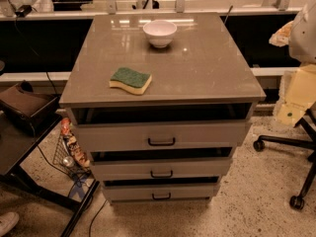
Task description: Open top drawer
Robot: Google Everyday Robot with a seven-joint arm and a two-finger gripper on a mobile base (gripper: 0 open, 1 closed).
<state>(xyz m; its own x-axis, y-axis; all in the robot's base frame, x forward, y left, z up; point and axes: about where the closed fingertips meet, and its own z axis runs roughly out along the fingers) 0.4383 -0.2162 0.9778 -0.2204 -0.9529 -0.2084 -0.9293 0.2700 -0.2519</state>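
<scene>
Warm, dim indoor light, overhead glare streaking the glossy grey cabinet top (207, 68) around the round white bowl (159, 32), black shadow above the wide grey top drawer (207, 135), gripper partly in view at the right edge.

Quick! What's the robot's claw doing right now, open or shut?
Claw: partly in the picture at the right edge, but open or shut cannot be told. Nothing touches the top drawer.

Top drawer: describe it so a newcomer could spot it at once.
With the gripper off to the right, find the grey cabinet bearing a sponge and white bowl. The top drawer sits right under its top: the widest, tallest of three handled fronts.
</scene>
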